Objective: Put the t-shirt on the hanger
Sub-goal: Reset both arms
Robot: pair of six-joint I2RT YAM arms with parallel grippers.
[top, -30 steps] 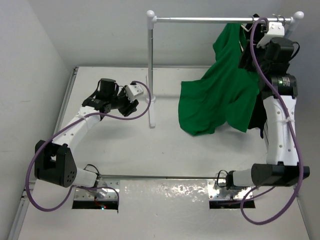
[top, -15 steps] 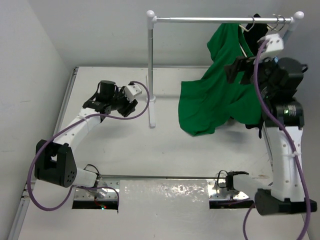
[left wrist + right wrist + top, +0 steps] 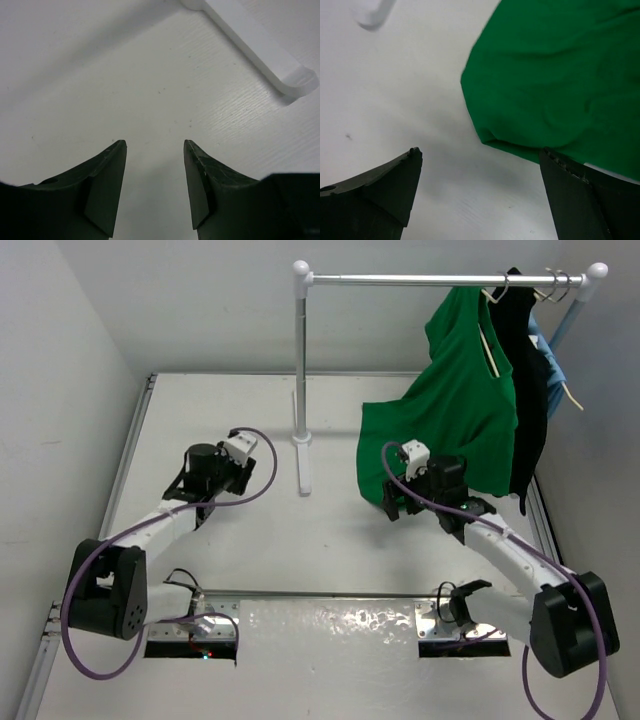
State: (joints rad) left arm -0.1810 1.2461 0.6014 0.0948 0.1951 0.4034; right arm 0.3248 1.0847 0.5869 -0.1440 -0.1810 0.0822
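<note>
the green t-shirt (image 3: 450, 410) hangs from the silver rail (image 3: 420, 280) near its right end. the cream hanger (image 3: 489, 345) shows at the neck of the shirt, and its hook goes over the rail. the shirt hangs a bit crooked, and its bottom part spreads out to the left, low down by the white table (image 3: 220, 400). a black garment (image 3: 525, 390) hangs just beside it on the right, and a light-blue garment (image 3: 552, 365) hangs behind that one. the right gripper (image 3: 480, 150) is low over the table, just in front of the bottom edge of the shirt. its fingers are wide apart and hold nothing, and they do not touch the cloth. the left gripper (image 3: 155, 145) is on the other side of the table, well apart from the shirt. its fingers are a little apart with nothing between them, only bare table. the white foot of the rack (image 3: 260, 45) lies on the table near it.
</note>
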